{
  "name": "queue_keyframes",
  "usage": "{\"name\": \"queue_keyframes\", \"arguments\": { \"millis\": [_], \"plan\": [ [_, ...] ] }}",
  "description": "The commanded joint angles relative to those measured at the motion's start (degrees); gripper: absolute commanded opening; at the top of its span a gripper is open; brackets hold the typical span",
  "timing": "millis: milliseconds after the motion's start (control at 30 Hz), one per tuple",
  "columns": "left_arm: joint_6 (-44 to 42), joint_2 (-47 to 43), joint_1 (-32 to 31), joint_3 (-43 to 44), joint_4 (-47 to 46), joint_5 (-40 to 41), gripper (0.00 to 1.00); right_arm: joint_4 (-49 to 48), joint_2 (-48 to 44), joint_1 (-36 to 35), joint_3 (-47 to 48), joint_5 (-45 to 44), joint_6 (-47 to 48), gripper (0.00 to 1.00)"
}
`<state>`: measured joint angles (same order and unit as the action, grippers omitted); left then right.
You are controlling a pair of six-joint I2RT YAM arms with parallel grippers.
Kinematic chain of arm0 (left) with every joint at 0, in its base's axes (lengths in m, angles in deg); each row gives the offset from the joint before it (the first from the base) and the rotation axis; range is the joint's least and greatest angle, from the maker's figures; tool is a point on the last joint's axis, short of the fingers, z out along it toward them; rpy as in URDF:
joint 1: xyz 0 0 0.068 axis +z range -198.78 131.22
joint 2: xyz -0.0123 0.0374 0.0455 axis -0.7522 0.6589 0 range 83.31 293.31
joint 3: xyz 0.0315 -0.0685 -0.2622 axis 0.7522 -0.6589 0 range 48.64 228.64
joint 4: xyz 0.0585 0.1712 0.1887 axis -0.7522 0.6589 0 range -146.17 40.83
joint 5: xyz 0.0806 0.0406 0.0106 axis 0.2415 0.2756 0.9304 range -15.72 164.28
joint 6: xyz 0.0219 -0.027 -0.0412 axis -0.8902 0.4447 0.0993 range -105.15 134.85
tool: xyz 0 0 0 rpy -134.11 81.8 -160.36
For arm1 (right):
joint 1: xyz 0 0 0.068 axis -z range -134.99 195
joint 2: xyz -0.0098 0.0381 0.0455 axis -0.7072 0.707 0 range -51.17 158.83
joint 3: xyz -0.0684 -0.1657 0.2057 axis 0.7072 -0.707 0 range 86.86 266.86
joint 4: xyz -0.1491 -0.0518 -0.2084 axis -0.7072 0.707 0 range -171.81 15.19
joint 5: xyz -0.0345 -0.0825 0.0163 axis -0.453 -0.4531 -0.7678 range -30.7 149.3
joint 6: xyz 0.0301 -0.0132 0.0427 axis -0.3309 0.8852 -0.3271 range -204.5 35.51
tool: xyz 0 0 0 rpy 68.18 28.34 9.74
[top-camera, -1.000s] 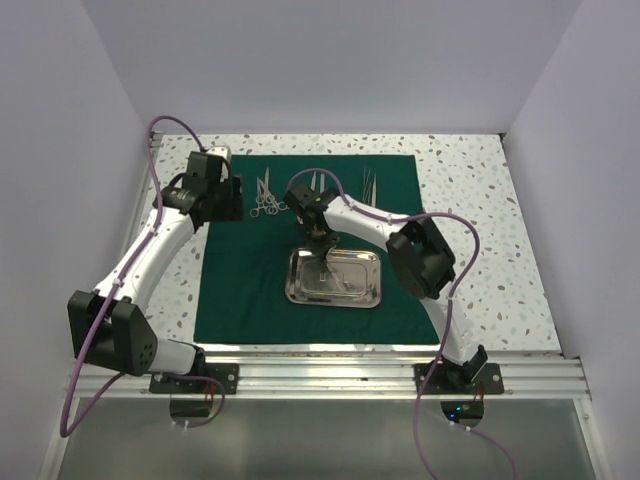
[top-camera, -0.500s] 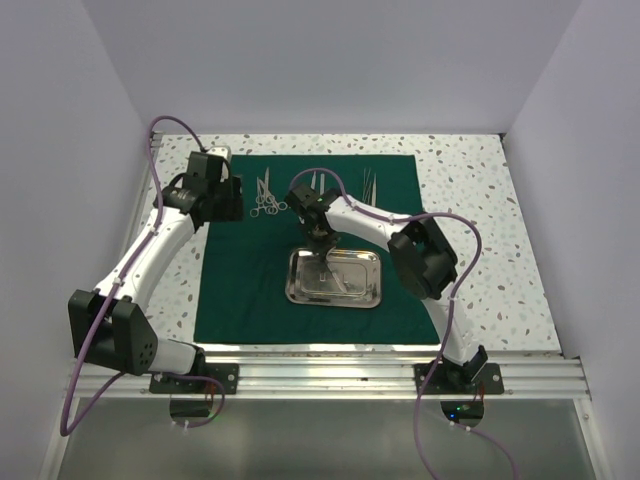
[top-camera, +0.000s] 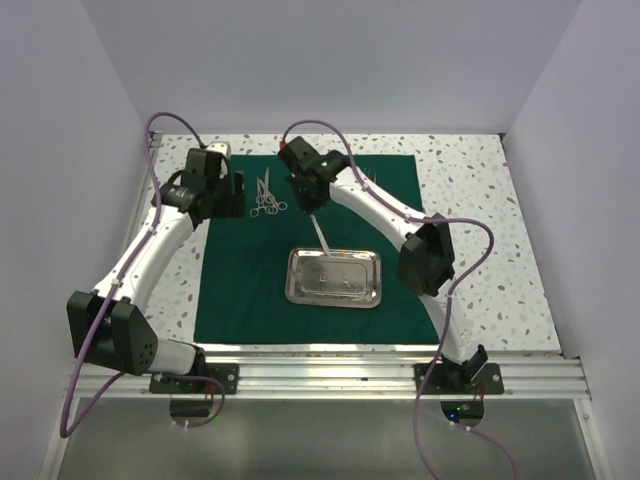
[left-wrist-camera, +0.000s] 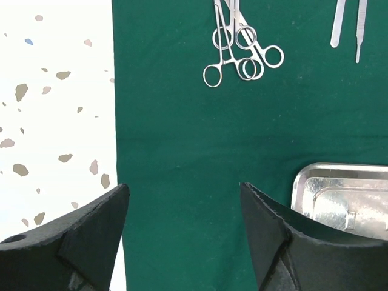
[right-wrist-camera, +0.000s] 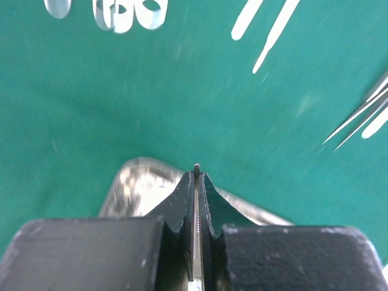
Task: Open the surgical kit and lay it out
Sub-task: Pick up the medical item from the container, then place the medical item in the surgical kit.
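Pinching slim instrument (top-camera: 320, 236) in right gripper (right-wrist-camera: 196, 179), above steel tray (top-camera: 334, 297)

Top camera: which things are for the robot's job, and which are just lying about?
For the job:
green drape
steel tray
ring-handled instruments
straight instruments
thin instrument, pinched in the right tool

Just there:
speckled table
purple cables

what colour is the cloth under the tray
The cloth is plain dark green; it shows best in the left wrist view.
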<state>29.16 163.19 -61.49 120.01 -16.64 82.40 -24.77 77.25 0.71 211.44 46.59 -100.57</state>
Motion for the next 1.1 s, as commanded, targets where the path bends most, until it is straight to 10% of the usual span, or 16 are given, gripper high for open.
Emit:
{"name": "queue_keyframes", "arguments": {
  "millis": [0,200,267,833,933,967,1067],
  "plan": [
    [-0.24,-0.34,0.32,2.10,0.64,-0.74,0.78,1.68,5.24,2.89,7.51,-3.81,-1.06,0.00],
    [0.98,-0.25,0.41,2.72,1.78,-0.74,0.82,-2.80,13.16,8.60,16.22,-4.16,-4.04,0.00],
    [1.69,-0.77,0.41,2.98,2.48,-0.47,0.99,-6.31,14.66,10.09,18.06,-4.87,-4.49,0.00],
    [5.38,0.36,0.23,5.97,5.56,2.08,1.00,-29.08,22.93,15.11,21.60,-4.78,-11.35,0.00],
    [6.00,0.72,0.05,6.85,5.82,1.99,1.00,-31.19,21.79,15.11,19.31,-5.22,-10.82,0.43],
    [6.26,0.89,-0.12,7.11,6.08,2.16,1.00,-32.15,21.44,15.11,18.43,-5.39,-10.47,0.85],
    [6.70,1.07,-0.65,7.99,6.44,2.51,1.00,-31.46,19.68,15.11,17.99,-6.01,-9.85,0.98]
  ]
}}
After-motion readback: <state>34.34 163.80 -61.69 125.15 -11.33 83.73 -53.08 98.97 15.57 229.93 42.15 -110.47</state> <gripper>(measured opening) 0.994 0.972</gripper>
